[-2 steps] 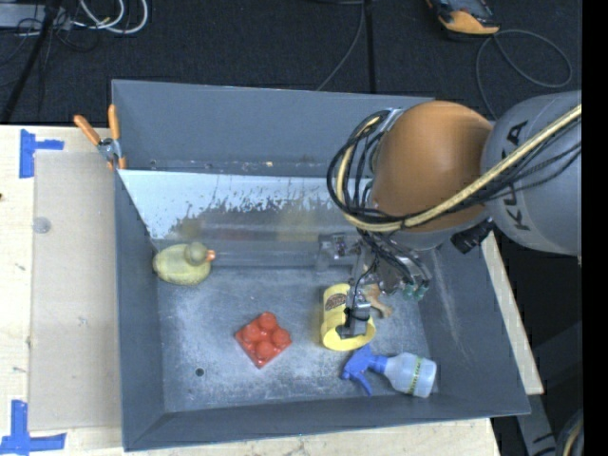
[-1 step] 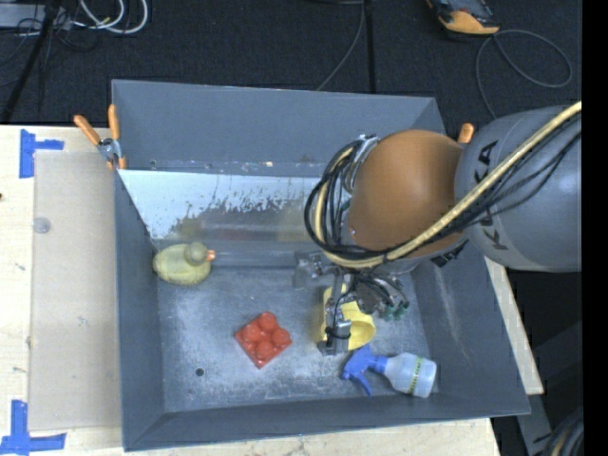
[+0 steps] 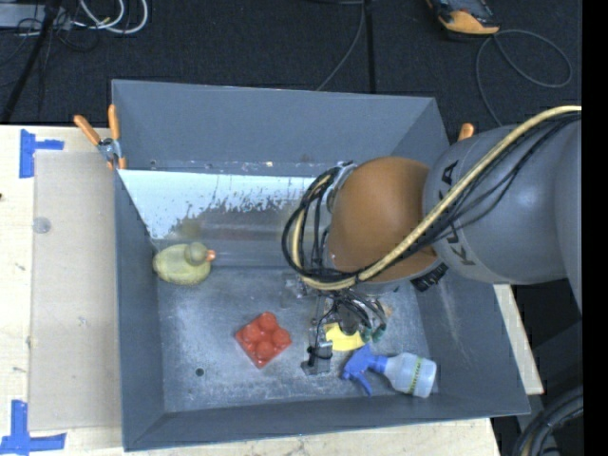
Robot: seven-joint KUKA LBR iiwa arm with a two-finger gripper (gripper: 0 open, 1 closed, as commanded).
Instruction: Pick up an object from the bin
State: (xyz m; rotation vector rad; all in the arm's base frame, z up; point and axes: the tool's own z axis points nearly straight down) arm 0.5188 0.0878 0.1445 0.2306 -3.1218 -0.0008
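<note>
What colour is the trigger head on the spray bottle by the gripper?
Blue trigger head; the spray bottle body is whitish. Camera view.

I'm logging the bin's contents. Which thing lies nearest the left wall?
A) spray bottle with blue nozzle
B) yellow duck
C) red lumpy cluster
B: the yellow duck sits far left; the red cluster and spray bottle lie further right.

The robot's wrist (image 3: 348,304) hides much of a small yellow thing (image 3: 339,339) (kind unclear) beneath it.
</note>
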